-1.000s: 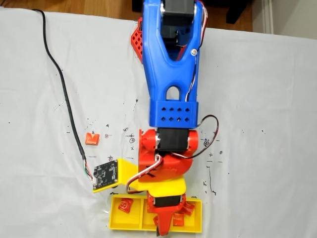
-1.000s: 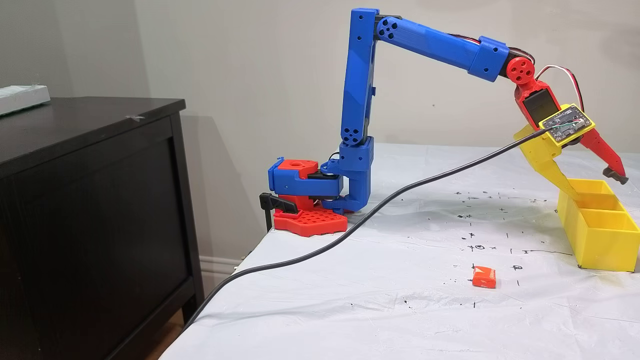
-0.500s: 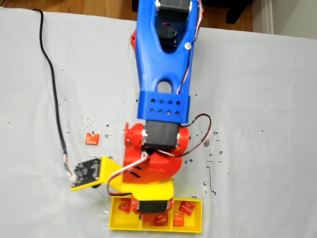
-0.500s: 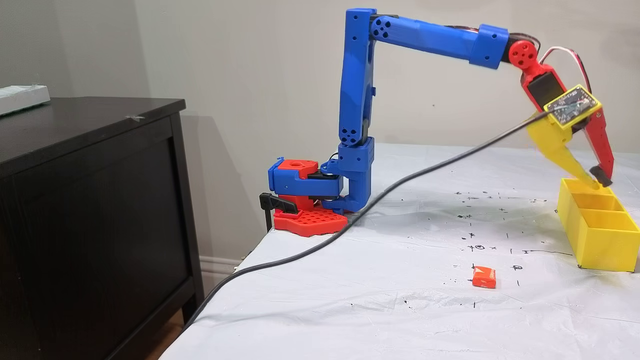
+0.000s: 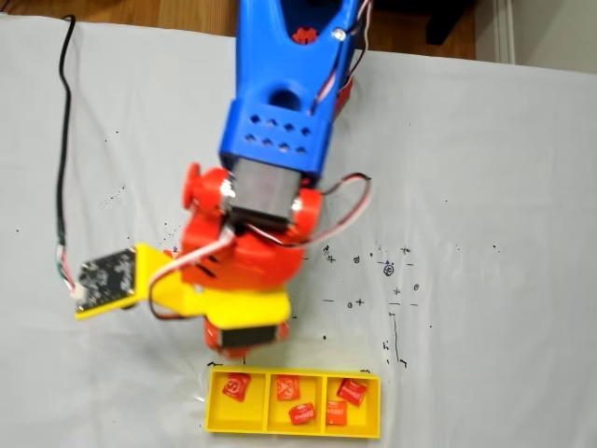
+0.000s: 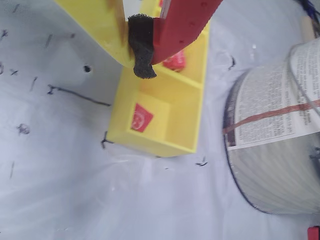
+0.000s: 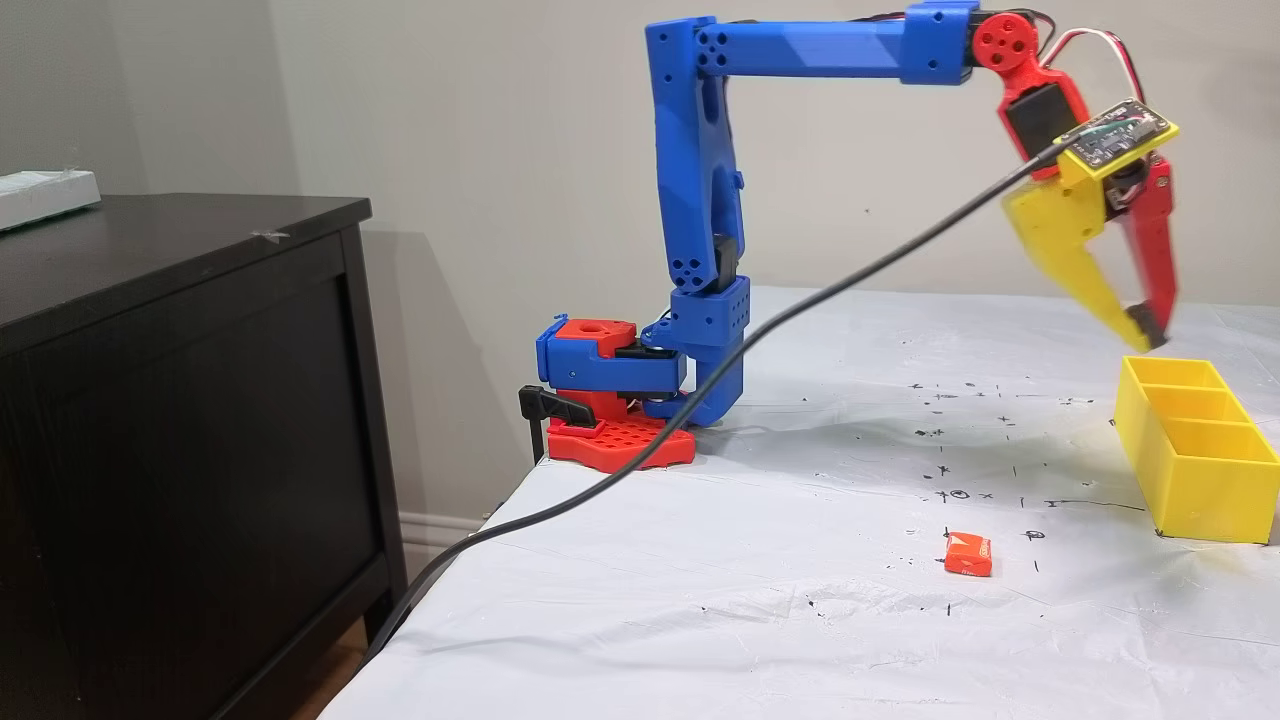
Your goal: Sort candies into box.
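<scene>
Five candies in the tray, one still loose on the table.

The yellow box (image 5: 292, 427) sits at bottom centre of a fixed view holding five candies (image 5: 301, 413); the sixth candy (image 7: 968, 554) lies lower right in a fixed view. My gripper (image 7: 1147, 327) hangs above the tray, jaws together, empty.

Open white cloth-covered surface (image 7: 800, 620) surrounds the bright yellow three-compartment plastic tray (image 7: 1200, 480); a black cable (image 7: 700, 400) crosses nearby.
</scene>
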Robot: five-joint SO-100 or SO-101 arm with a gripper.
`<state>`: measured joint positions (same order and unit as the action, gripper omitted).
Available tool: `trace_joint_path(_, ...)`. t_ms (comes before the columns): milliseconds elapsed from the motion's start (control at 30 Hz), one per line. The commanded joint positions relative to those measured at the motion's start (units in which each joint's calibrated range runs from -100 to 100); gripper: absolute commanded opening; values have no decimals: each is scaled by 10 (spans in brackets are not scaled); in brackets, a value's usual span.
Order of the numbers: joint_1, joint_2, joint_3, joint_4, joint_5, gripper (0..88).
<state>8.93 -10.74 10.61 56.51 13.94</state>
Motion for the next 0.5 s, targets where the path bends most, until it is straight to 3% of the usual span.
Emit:
trace_joint_path(0, 67, -33, 42, 9, 48, 2)
trace_joint_path(233, 140, -52, 157, -57, 83, 2)
trace_joint_path(467, 173, 7, 97, 2, 91, 25)
